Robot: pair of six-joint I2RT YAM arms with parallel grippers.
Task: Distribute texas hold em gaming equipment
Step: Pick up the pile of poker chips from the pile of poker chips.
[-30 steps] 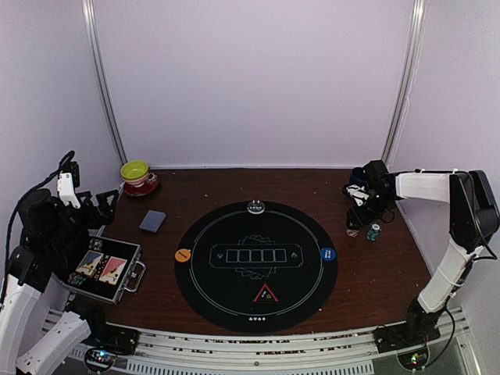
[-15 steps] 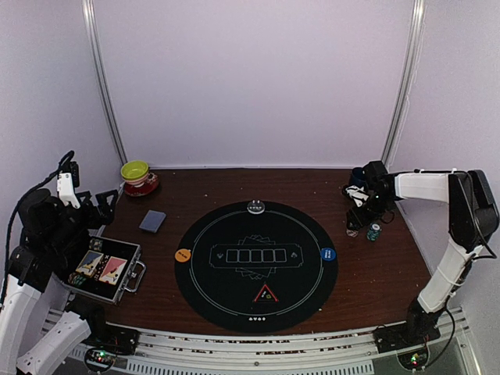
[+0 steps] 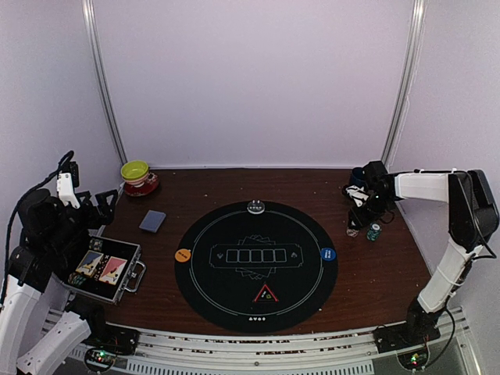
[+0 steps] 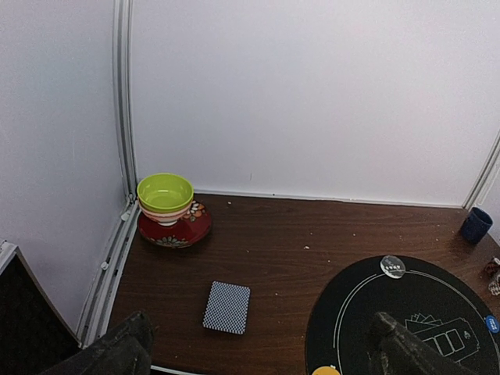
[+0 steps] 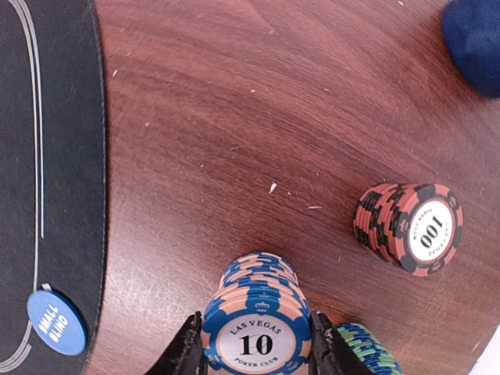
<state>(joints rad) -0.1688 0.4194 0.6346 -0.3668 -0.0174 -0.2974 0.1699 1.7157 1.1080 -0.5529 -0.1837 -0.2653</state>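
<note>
Stack of "10" chips (image 5: pixel 256 328) sits on the table (image 5: pixel 234 117) right between the right gripper (image 5: pixel 256 353) fingers. Both press its sides, so it's clamped. "100" stack (image 5: pixel 408 228) stands apart. Green stack (image 5: pixel 369 348) is just beside one finger. Left gripper (image 4: pixel 262 351) is spread wide, holding nothing.

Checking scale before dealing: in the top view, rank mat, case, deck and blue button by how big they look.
1. mat
2. case
3. deck
4. blue button
No two look alike.
</note>
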